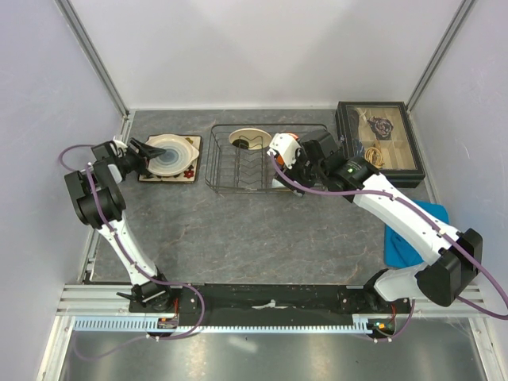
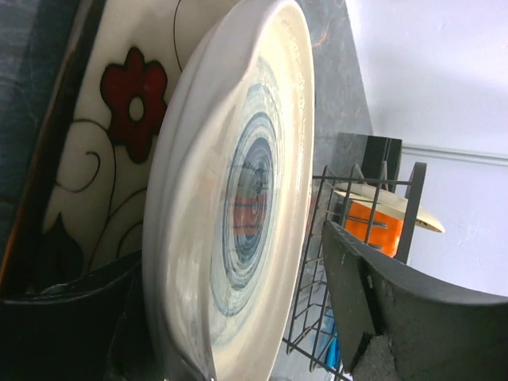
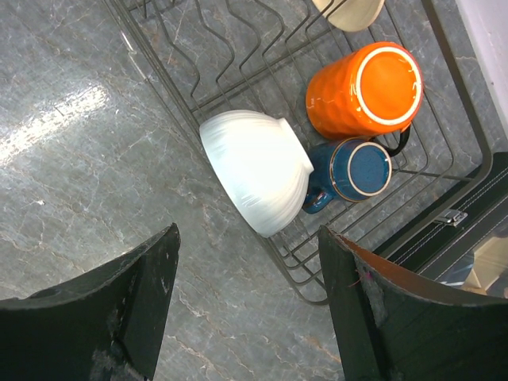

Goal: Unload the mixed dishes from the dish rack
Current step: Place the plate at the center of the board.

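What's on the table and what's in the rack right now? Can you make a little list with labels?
Out of rack: round pale plate, lying on the square cream flower plate
In dish rack: cream bowl, white bowl, orange cup, dark blue mug
Left gripper: open, at the round plate's rim
Right gripper: open, above the white bowl
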Motion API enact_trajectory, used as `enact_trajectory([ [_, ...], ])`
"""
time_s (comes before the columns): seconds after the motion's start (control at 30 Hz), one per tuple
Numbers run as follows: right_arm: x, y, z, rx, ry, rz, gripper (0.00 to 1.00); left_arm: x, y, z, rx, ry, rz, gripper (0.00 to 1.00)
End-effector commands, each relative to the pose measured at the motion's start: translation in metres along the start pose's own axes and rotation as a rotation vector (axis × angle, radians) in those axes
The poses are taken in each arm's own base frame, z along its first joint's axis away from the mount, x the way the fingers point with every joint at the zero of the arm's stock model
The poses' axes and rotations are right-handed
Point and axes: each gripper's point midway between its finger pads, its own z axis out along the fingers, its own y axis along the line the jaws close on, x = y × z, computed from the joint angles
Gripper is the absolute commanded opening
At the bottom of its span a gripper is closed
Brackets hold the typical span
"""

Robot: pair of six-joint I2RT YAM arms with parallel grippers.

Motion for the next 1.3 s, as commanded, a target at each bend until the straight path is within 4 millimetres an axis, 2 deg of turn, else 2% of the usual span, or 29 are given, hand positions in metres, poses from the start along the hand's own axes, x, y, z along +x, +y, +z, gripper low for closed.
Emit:
enact_trajectory([
  [0.0,-0.009,-0.001,-0.006,0.003,-0.049,0.0,0.79,-0.022,-0.016,-0.019,-0.057,-0.056,0.119,0.75],
  [0.4,-0.007,0.001,-0.01,-0.004,-0.059,0.0,0.79,-0.035,-0.028,-0.032,-0.141,-0.062,0.151,0.77],
  [0.5,-0.007,0.002,-0.01,-0.007,-0.06,0.0,0.79,-0.035,-0.023,-0.035,-0.19,-0.049,0.136,0.77],
  [0.77,-0.004,0.005,-0.008,-0.016,-0.054,0.0,0.79,-0.041,-0.03,-0.041,-0.214,-0.054,0.168,0.78],
  [1.27,-0.003,0.004,-0.008,-0.012,-0.052,-0.001,0.79,-0.047,-0.027,-0.051,-0.252,-0.041,0.172,0.79],
])
